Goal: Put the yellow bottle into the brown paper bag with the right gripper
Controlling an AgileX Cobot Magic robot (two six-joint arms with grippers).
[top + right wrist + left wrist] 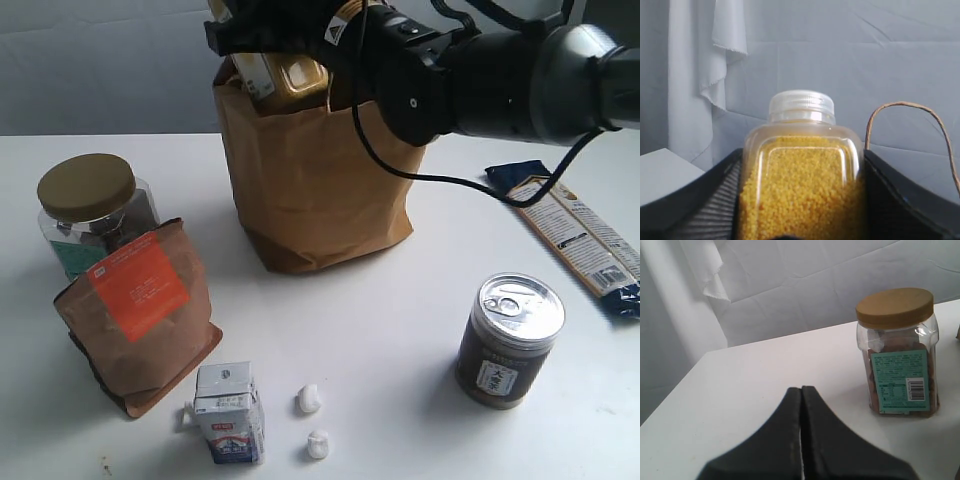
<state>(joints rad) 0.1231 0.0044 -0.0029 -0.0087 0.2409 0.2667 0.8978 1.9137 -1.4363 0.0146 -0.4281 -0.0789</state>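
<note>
The yellow bottle hangs at the mouth of the brown paper bag, top centre of the exterior frame, with its lower part hidden behind the rim of the bag's front wall. We cannot tell whether it touches the bag's inside. The right gripper reaches in from the upper right on a bulky black arm and pinches the bottle. In the right wrist view its two black fingers press against either side of the clear body, which is packed with yellow grains under a white screw cap. A twisted paper handle of the bag arches just beside it.

The bag stands upright on the white table. At left we see a clear jar with a tan lid. Just in front of it leans a brown pouch with an orange label. A small carton stands at lower centre, near two small white pieces. A dark pull-tab can sits at lower right, and a flat printed packet lies along the right edge.

The left gripper is well above the table near the jar, its jaws pressed together on nothing.
</note>
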